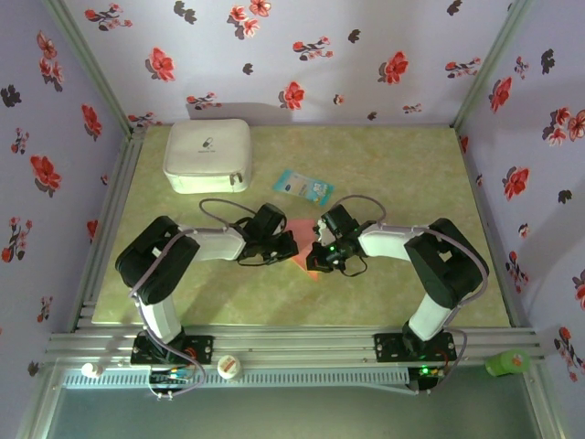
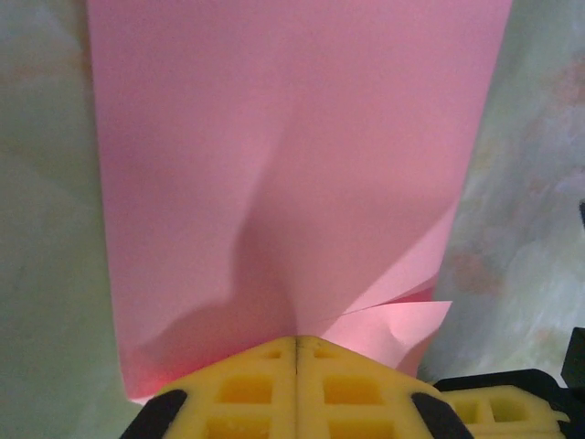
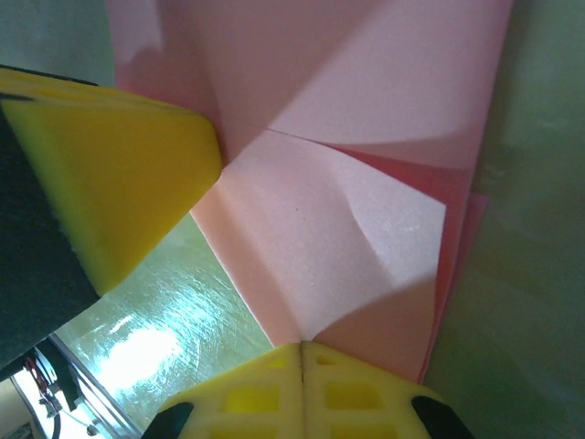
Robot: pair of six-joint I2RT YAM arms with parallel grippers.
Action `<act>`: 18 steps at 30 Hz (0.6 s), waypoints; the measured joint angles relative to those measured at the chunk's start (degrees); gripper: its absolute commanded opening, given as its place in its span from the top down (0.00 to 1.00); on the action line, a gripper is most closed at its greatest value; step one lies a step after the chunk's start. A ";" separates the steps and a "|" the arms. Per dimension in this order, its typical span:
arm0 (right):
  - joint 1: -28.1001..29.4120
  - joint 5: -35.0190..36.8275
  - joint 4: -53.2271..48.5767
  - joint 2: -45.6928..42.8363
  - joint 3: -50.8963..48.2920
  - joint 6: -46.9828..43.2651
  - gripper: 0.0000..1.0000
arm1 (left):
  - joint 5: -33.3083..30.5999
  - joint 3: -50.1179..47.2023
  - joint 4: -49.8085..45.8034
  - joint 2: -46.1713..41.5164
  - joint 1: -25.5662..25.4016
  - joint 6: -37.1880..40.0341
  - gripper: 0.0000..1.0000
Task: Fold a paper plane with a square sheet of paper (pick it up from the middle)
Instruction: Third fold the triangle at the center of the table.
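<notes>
L gripper (image 2: 297, 355) & R gripper (image 3: 302, 352) each pinched shut on a sheet (image 2: 292, 165) edge, tips close together mid-table (image 1: 411, 174). Case (image 1: 207, 155), packet (image 1: 303, 187) well apart behind.

From above, the pink sheet of paper (image 1: 304, 260) lies mostly hidden beneath the left gripper (image 1: 289, 245) and the right gripper (image 1: 318, 252), so its outline and folds cannot be made out there. In both wrist views its far end runs off the top edge, and the yellow fingers (image 2: 247, 389) are cut off at the bottom. The print on the light-blue packet (image 1: 303, 187) and the mark on the white case (image 1: 207, 155) are too small to read.
</notes>
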 measured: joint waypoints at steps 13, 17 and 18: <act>0.52 -1.49 0.31 -1.95 0.66 3.96 0.95 | 1.18 -2.62 5.01 -0.24 0.42 -0.04 1.00; 1.16 -1.68 1.31 -0.94 1.99 5.29 0.95 | 1.18 -2.67 5.07 -0.24 0.42 -0.04 1.00; 1.27 -1.79 1.81 -0.24 2.45 5.64 0.95 | 1.18 -2.67 5.07 -0.24 0.42 -0.04 1.00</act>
